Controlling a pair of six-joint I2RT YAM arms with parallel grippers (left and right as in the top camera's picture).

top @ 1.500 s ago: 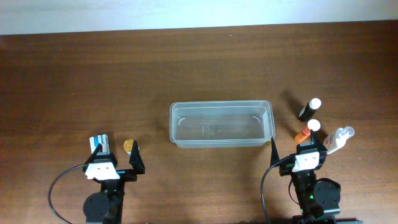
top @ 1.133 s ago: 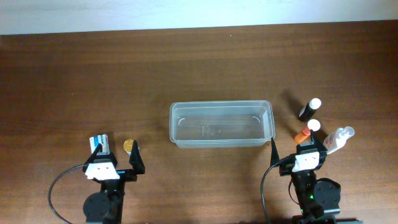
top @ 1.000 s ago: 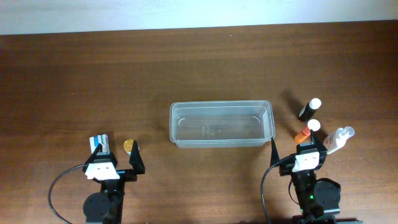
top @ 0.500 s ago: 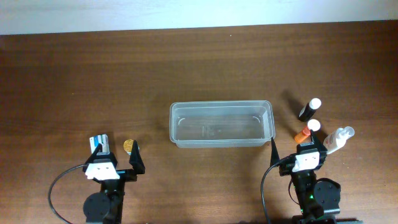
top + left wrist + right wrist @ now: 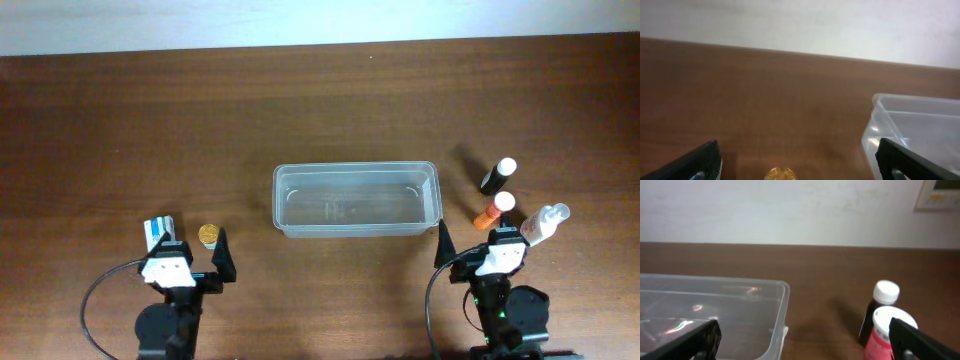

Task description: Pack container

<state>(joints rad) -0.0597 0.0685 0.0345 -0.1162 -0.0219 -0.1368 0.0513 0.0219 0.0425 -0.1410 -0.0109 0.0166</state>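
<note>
The clear plastic container (image 5: 356,167) stands empty in the middle of the table; it also shows in the left wrist view (image 5: 912,125) and the right wrist view (image 5: 740,286). My left gripper (image 5: 190,247) is open and empty at the front left, with a small gold round piece (image 5: 207,235) between its fingers (image 5: 800,170) and a blue-and-white item (image 5: 158,227) by its left finger. My right gripper (image 5: 482,240) is open and empty at the front right, its fingers (image 5: 805,347) spanning the container's right end and an orange bottle (image 5: 493,210).
A black bottle with a white cap (image 5: 497,175) stands beyond the orange bottle (image 5: 885,335) and shows in the right wrist view (image 5: 879,311). A clear bottle with a white top (image 5: 543,224) lies right of my right gripper. A pale wall borders the table's far edge.
Both grippers have barely moved. The gold piece and the orange bottle now show more fully. The objects have not moved.
</note>
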